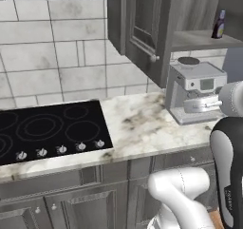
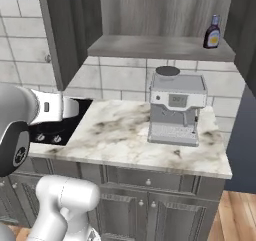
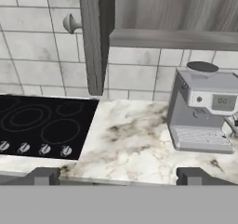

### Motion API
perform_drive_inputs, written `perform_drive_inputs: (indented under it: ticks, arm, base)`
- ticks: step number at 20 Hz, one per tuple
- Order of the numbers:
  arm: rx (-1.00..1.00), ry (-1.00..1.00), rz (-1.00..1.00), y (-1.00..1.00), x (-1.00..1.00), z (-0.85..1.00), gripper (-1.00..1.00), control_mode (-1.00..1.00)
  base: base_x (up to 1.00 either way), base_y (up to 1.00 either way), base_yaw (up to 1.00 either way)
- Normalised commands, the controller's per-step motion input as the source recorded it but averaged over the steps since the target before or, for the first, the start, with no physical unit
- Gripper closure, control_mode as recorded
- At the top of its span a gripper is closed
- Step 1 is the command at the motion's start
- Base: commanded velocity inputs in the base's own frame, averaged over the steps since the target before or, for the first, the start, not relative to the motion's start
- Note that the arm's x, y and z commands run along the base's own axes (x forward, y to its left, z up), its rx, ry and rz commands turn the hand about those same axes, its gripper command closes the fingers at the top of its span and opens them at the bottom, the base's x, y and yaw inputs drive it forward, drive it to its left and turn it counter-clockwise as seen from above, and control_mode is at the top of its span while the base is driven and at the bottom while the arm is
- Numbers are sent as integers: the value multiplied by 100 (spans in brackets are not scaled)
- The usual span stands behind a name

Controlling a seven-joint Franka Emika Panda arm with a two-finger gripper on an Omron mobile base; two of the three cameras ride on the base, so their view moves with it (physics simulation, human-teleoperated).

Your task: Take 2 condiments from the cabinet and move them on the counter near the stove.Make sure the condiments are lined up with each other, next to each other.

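No legible text; coffee machine [image 3: 204, 108] display shows blurred digits, bottle [image 2: 212, 33] label unreadable.

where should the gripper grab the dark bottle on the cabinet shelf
Probably around the body of the bottle, below its narrow neck, coming in level from the open front of the cabinet. It stands upright near the shelf's right end, and the right cabinet door crowds that side.

Veined marble is seen on the counter [image 1: 142, 123], glossy black glass on the stove [image 1: 47, 128], matt grey wood grain on the cabinet [image 2: 150, 15], and brushed steel on the coffee machine [image 2: 175, 110].
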Motion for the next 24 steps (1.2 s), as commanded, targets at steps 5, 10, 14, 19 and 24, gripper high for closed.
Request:
perform_drive_inputs:
  ticks: [5,10,14,19,24]
  arm:
    - [0,0,0,0,0,0,-100,100]
    - [0,0,0,0,0,0,-100,100]
    - [0,0,0,0,0,0,-100,100]
    - [0,0,0,0,0,0,-100,100]
    - [0,0,0,0,0,0,-100,100]
  base:
    - [3,-47,-4]
    - [12,-39,-4]
    - [15,-33,-3]
    - [28,-38,-3]
    - [35,-47,-3]
